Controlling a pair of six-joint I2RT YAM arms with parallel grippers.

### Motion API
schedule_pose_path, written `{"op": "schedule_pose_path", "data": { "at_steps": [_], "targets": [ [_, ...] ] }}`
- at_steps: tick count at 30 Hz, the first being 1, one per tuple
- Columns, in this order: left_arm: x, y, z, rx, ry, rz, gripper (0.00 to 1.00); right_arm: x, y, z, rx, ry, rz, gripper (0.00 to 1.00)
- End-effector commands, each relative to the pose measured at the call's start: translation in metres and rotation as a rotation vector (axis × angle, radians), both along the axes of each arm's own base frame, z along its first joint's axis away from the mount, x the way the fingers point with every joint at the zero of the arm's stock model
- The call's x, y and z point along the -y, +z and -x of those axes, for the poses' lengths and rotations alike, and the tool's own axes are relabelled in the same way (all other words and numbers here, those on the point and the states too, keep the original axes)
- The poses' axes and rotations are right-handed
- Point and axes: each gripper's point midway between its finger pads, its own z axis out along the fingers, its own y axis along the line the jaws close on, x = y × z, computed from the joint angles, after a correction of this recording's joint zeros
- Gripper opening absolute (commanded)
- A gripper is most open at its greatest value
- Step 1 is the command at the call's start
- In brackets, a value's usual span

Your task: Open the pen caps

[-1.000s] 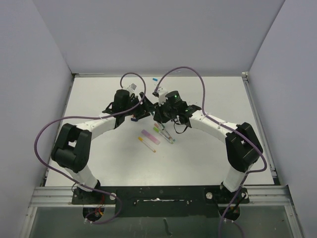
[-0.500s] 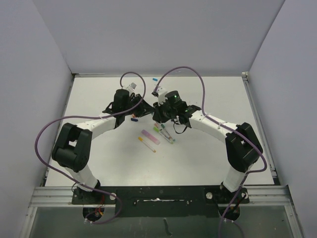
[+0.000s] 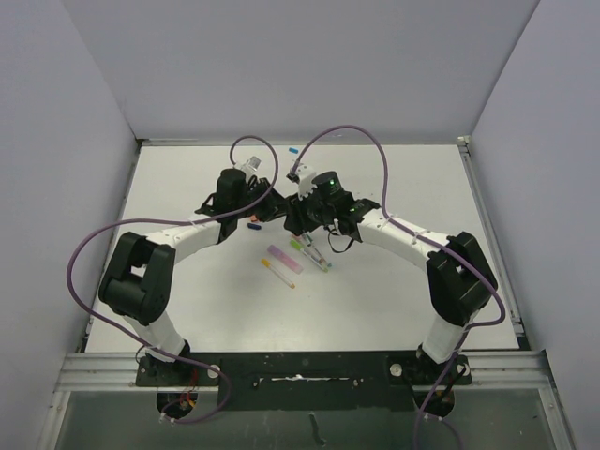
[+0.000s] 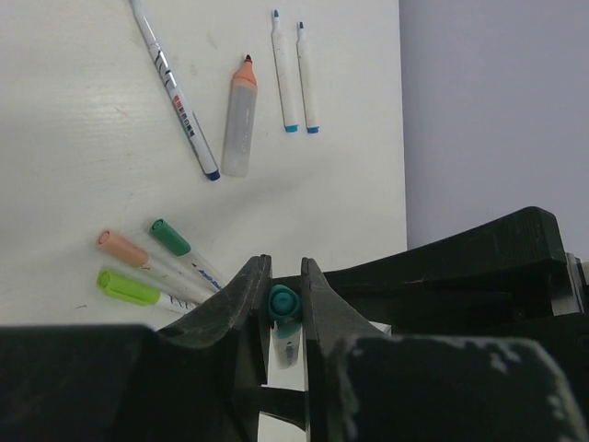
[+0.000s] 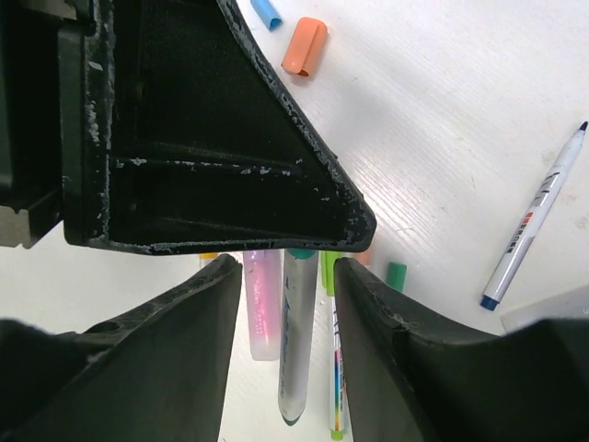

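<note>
Teal cap [image 4: 283,302] pinched tight in left end effector [image 4: 284,274] over the middle of the counter [image 3: 394,300].
White pen [image 5: 297,350] under that cap running between the spread fingers [image 5: 198,313] of right end effector [image 5: 289,276], gap on either side. On the counter beyond: salmon highlighter [image 4: 238,124] and two blue-ended pens [image 4: 283,69], uncapped; three pens [image 4: 202,273] side by side wearing peach cap [image 4: 120,247], green cap [image 4: 168,237], lime cap [image 4: 127,287]; loose orange cap [image 5: 305,44] and blue cap [image 5: 265,13] close together.

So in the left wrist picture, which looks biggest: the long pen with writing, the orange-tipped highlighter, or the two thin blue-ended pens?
Largest: the long pen, longest even though it is cut off at the top edge.
Next: the highlighter, shorter but much thicker.
Smallest: the blue-ended pens, thinnest; the pair look alike, so unranked.
</note>
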Motion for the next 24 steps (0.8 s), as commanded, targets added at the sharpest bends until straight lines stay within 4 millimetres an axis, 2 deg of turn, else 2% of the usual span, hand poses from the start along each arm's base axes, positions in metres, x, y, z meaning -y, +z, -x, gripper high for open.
{"op": "schedule_pose_path", "data": {
  "at_steps": [1,3,8,12,17,24],
  "targets": [
    [0.011,0.031,-0.007,0.091,-0.03,0.056,0.0,-0.016,0.033,-0.01,0.071,0.013,-0.081,0.44],
    [0.011,0.031,-0.006,0.092,-0.03,0.056,0.0,-0.016,0.032,-0.011,0.07,0.012,-0.082,0.38],
    [0.01,0.033,-0.006,0.098,-0.031,0.058,0.0,-0.016,0.029,-0.011,0.062,0.008,-0.08,0.12],
    [0.01,0.039,-0.007,0.112,-0.028,0.062,0.0,-0.016,0.027,-0.01,0.056,0.012,-0.079,0.0],
    [0.002,0.046,-0.018,0.131,0.017,0.055,0.0,-0.013,0.023,-0.006,0.047,0.015,-0.076,0.0],
    [-0.04,0.065,-0.066,0.179,0.148,0.049,0.0,0.003,0.001,0.024,-0.028,0.031,-0.051,0.0]
  ]
}}
